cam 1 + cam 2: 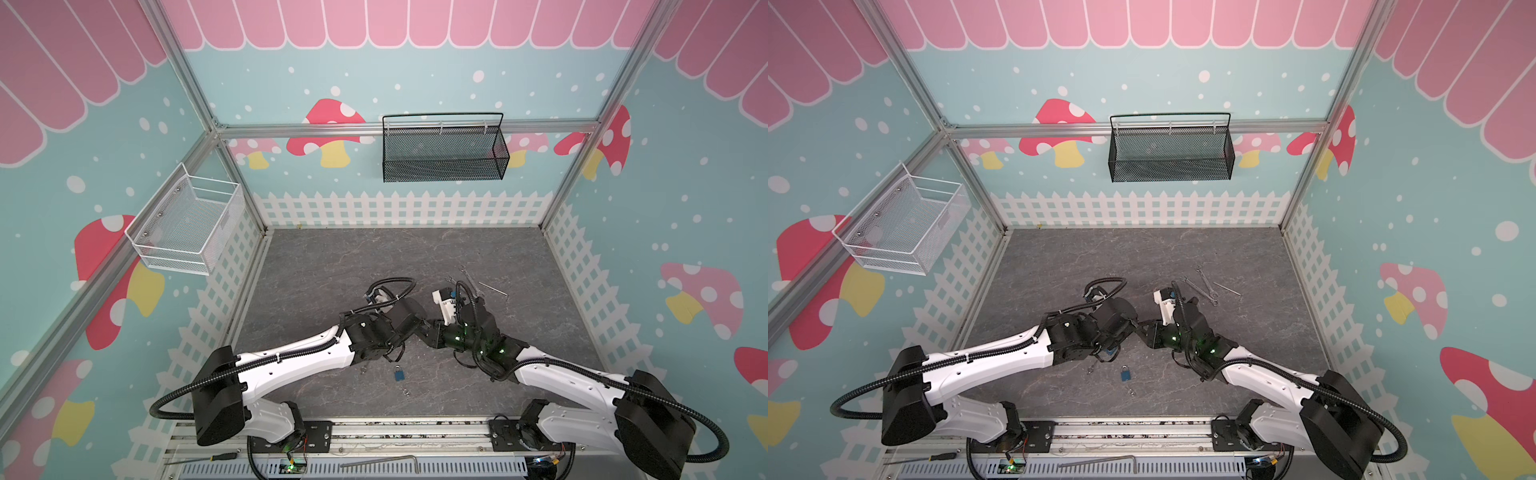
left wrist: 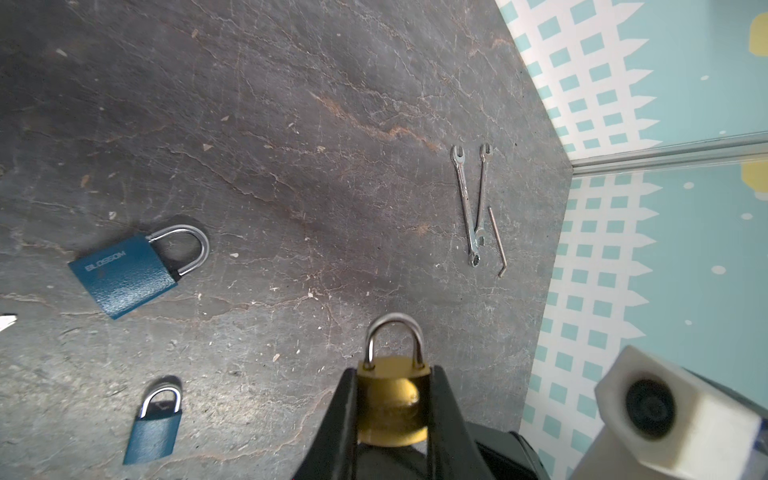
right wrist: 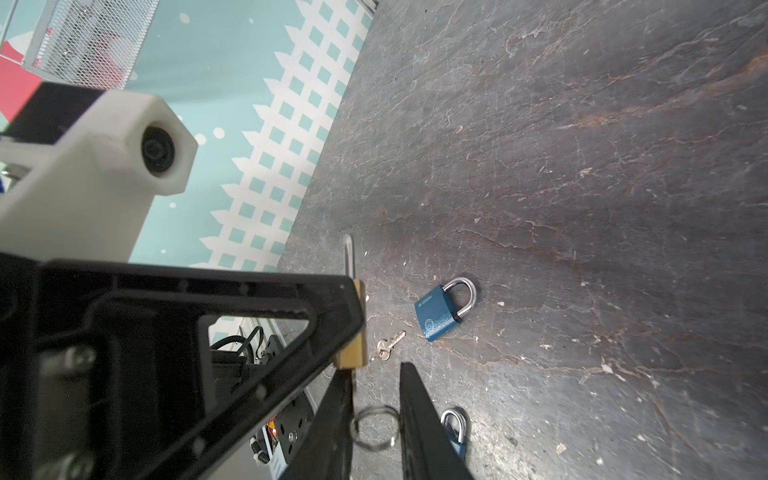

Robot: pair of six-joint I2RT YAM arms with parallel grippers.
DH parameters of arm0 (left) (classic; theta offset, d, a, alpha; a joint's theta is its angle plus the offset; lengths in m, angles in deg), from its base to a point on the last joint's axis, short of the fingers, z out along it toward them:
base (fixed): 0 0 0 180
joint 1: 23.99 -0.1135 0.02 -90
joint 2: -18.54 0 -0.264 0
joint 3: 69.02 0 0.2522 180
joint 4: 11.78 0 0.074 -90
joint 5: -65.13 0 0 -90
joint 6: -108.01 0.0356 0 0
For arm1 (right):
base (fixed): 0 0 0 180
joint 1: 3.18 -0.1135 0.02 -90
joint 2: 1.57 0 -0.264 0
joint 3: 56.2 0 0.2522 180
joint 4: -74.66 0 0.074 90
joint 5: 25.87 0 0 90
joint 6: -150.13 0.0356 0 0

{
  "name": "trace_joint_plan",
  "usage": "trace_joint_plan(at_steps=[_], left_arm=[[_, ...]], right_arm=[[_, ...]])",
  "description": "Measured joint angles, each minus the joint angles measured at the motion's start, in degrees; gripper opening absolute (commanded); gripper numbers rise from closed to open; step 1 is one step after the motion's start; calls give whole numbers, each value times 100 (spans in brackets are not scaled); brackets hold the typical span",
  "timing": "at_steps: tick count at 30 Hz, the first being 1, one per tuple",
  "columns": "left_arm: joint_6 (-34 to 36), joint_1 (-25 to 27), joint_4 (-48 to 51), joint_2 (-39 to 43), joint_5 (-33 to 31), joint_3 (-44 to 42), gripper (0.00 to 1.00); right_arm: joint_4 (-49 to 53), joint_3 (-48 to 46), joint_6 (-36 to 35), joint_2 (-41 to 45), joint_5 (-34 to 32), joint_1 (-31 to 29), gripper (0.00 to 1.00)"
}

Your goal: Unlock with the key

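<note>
Nearer the arm bases than the brass padlock (image 2: 390,399), a loose key (image 3: 388,343), a large blue padlock (image 2: 124,276) and a small blue padlock (image 2: 153,432) lie flat on the bench (image 2: 332,124). The left gripper (image 2: 394,374) has its jaws clamped on the brass padlock's body, off the bench, both shackle legs seated. At the padlock's base end, the right gripper (image 3: 374,370) has its jaws narrowly apart, a key ring (image 3: 374,428) showing between them; whether a key sits in the padlock is unclear. Beyond the padlock lie two wrenches (image 2: 467,203) and a hex key (image 2: 496,241), close together. Farthest behind it, a black mesh basket (image 1: 442,149) hangs on the back wall.
</note>
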Motion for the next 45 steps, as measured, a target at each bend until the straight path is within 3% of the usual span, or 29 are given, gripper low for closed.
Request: trace_joint_plan(at_steps=[8,21,25,34,42,45], left_arm=[[17,-57,-15,9,72,0,0],[22,-68,-57,9,140,0,0],[24,-68,-55,9,133,0,0],[24,-79,-31,107,105,-37,0],[24,-87,-52,118,98,-35,0],[24,-85,-72,118,133,-35,0]], right_arm=[[-37,-44,4,81,-2,0,19],[-63,-42,-63,144,22,-2,3],[-87,-42,-83,138,39,-4,3],[-52,-42,-96,157,15,0,19],[48,-42,-138,306,-17,-2,16],[48,-42,-149,289,-13,-2,10]])
